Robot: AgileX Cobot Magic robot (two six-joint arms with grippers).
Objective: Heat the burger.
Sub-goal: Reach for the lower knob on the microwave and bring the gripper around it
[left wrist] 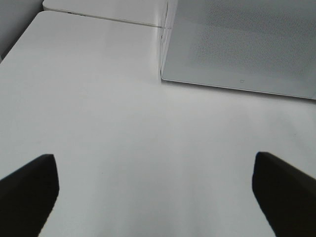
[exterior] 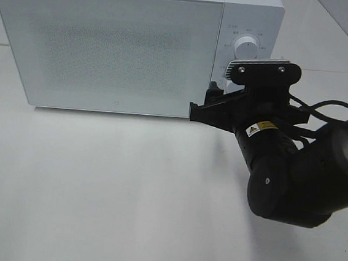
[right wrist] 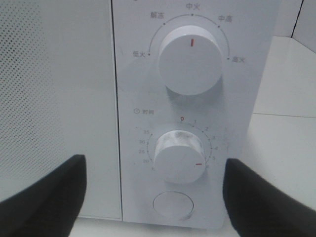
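The burger is out of view; the white microwave (exterior: 108, 44) stands with its door closed. My right gripper (exterior: 205, 100) hovers right in front of the control panel. In the right wrist view my right gripper (right wrist: 155, 160) is open, one finger on each side of the lower timer knob (right wrist: 177, 155) and well apart from it. The knob's red mark points to the lower right, away from zero. My left gripper (left wrist: 154, 157) is open over the bare white table (left wrist: 98, 123), holding nothing, near the microwave's (left wrist: 237, 44) front left corner.
Above the timer knob sits a larger power knob (right wrist: 191, 58) with its red mark pointing straight up. A round button (right wrist: 173, 203) lies below the timer knob. The right arm's black body (exterior: 299, 179) fills the table's right side.
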